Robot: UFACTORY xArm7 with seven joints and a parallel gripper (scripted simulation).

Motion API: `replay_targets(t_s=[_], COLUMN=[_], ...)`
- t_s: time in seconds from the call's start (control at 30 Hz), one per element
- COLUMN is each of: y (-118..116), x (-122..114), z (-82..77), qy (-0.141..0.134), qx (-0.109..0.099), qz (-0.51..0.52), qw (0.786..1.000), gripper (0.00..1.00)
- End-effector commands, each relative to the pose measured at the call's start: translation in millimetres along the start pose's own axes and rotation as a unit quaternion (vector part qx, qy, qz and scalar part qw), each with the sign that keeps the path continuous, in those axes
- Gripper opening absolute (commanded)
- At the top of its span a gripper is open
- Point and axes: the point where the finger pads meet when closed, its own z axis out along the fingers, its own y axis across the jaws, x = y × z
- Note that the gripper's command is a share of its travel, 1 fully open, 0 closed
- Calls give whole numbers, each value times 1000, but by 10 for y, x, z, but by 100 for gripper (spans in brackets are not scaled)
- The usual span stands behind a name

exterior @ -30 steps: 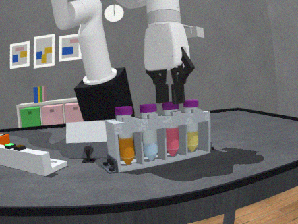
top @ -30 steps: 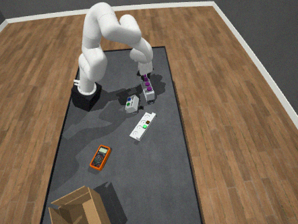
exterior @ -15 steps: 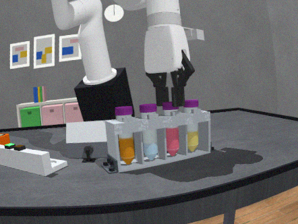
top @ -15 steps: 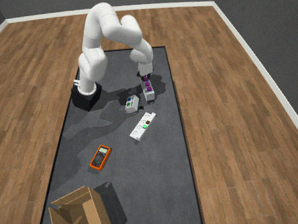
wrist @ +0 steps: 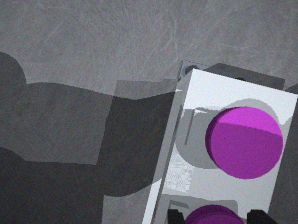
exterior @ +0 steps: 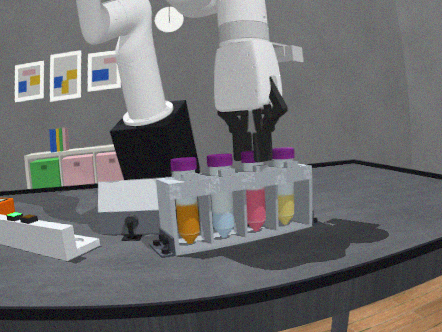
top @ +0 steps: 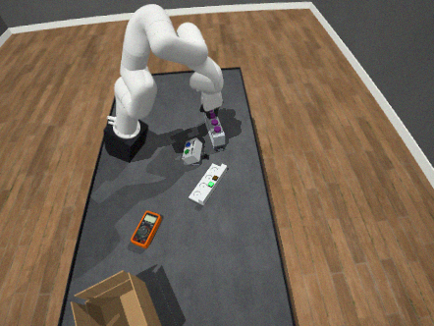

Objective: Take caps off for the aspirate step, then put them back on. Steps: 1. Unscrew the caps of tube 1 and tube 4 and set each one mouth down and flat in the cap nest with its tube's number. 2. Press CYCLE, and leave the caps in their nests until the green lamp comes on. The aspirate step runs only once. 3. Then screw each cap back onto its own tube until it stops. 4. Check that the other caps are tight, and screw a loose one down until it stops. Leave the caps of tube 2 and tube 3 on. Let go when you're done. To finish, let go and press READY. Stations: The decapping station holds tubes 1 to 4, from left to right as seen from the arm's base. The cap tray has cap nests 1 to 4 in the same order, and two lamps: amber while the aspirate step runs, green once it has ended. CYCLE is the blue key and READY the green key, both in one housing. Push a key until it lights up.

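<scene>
- Claw (exterior: 254, 150): fingers closing around a purple cap (exterior: 248, 156), third from the left in the exterior view.
- Rack (exterior: 235, 187): four capped tubes, upright on the table (exterior: 320, 260).

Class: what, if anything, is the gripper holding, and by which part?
The gripper grips the pink tube's purple cap by its sides, one finger on each; the cap sits on its tube in the rack.

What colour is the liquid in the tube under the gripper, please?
Pink-red liquid, clearest in the exterior view.
</scene>
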Motion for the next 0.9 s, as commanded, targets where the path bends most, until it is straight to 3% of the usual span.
replay_targets(t_s=[0.0, 0.43, 0.87], y=[21, 21, 21], x=[5, 5, 5], z=[-12, -12, -12], qy=[1, 1, 1], qx=[-3, -3, -2], qz=[0, 20, 149], qw=[1000, 1000, 989], gripper=[0, 0, 0])
